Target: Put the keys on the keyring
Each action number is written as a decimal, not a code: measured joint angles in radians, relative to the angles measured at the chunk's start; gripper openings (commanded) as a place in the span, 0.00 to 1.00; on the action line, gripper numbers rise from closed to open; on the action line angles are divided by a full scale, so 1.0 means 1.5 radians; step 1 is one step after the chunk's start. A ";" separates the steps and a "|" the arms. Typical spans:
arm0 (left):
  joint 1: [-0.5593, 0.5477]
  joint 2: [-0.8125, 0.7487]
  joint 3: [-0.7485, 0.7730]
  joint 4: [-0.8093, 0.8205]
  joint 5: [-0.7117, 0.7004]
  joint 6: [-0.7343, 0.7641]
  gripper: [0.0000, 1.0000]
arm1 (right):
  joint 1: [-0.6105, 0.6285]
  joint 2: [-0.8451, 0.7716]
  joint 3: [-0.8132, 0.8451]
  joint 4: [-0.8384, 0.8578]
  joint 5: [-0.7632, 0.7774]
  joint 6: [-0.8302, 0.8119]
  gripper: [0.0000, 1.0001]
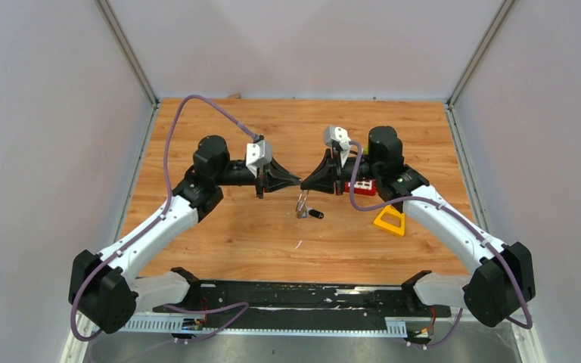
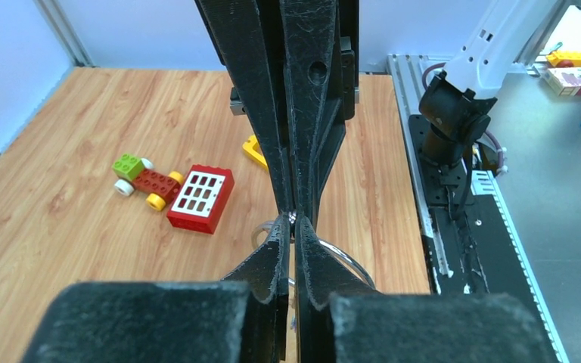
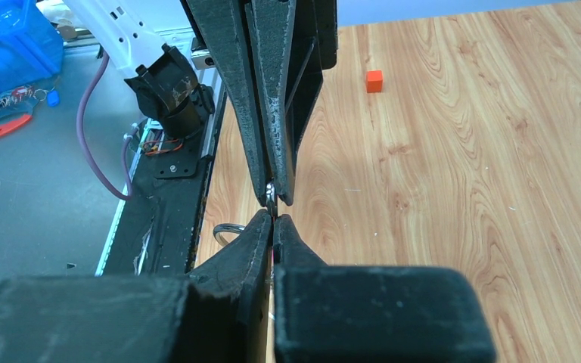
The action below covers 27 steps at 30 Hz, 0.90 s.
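left gripper (image 1: 296, 181) and right gripper (image 1: 308, 181) both pinching keyring (image 1: 302, 204) | key (image 1: 315, 214) just beside it | we'd pry the coil gently

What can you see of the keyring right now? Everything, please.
The keyring is a thin silver wire ring. It hangs just below where the left gripper and right gripper meet tip to tip, both shut, with a glint of metal pinched at the tips. The wrist views show only arcs of wire beside the tips. A black-headed key sits at its lower end; whether that touches the table is unclear. No tag can be made out.
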 measured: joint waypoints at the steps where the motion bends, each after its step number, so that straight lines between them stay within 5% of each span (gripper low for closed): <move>1: 0.000 0.001 0.000 0.000 0.000 -0.002 0.00 | 0.000 0.000 0.000 0.000 0.000 0.000 0.00; 8: 0.001 0.009 0.001 0.005 0.002 -0.016 0.00 | -0.002 0.000 -0.001 -0.005 0.002 0.000 0.02; 19: 0.002 0.004 0.001 -0.026 -0.037 -0.031 0.00 | -0.003 -0.012 -0.001 -0.042 0.035 -0.046 0.47; 27: 0.002 -0.009 0.001 -0.054 -0.051 -0.019 0.00 | -0.008 -0.023 0.027 -0.101 0.054 -0.098 0.57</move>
